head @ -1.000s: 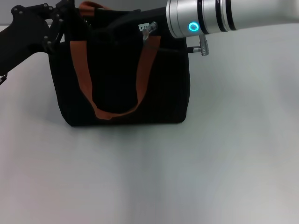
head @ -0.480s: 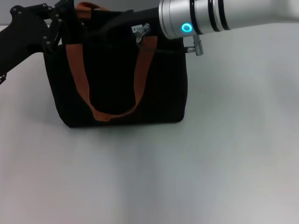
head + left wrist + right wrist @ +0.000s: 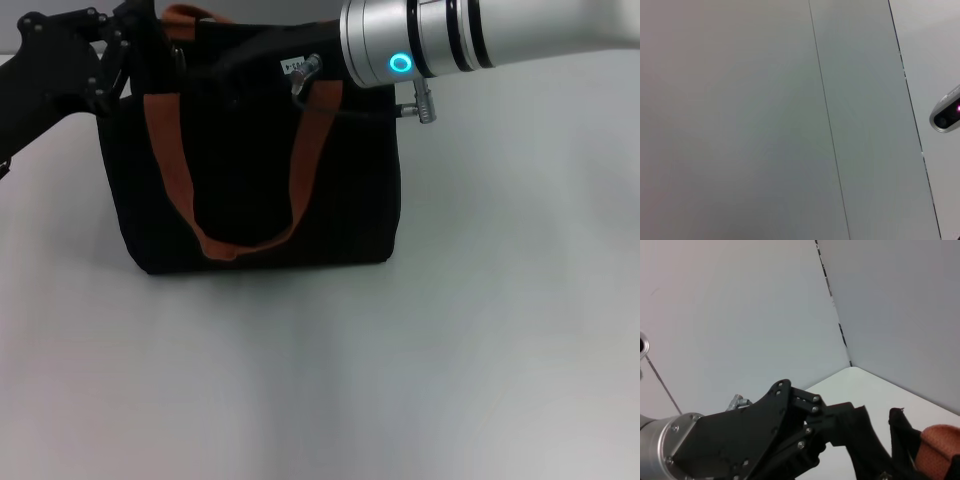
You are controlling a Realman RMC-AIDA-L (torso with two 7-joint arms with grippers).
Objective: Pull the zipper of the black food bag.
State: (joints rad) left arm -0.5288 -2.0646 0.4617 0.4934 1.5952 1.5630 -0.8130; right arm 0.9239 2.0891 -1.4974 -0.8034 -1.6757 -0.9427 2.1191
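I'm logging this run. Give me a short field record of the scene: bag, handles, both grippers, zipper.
bag: black bag upright on the table
handles: front orange-brown strap hangs down its front; second strap at the top rear
left gripper: at the bag's top left corner
right gripper: hidden; right arm reaches over the bag's top
zipper: not visible

Background: a plain white table with soft, even lighting and faint shadows. Behind it, pale grey wall panels meet at a thin vertical seam; two walls join in a corner
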